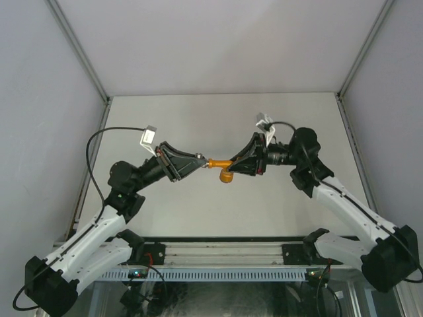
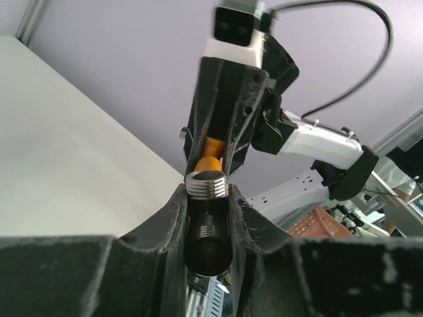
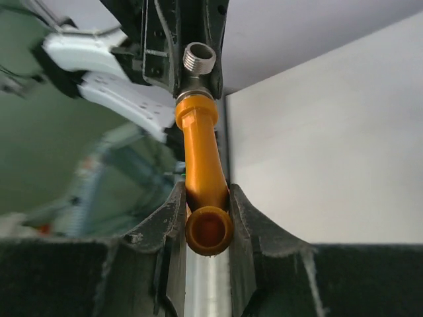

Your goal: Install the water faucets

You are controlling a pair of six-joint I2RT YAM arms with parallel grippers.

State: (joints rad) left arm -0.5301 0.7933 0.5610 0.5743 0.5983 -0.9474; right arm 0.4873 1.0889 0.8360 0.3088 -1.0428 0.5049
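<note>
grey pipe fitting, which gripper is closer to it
Left. The left gripper clamps the grey pipe fitting itself; the right gripper holds the orange tap at its far end.

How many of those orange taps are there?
1: the orange tap, held mid-air by the right gripper, meeting the grey fitting in the left gripper. No others show.

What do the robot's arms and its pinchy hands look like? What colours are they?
Both the left arm and right arm have white shells with chunky black joints. The left gripper and right gripper are black wedges with two flat fingers. A small white camera box sits on each wrist, trailing a thin black cable.
</note>
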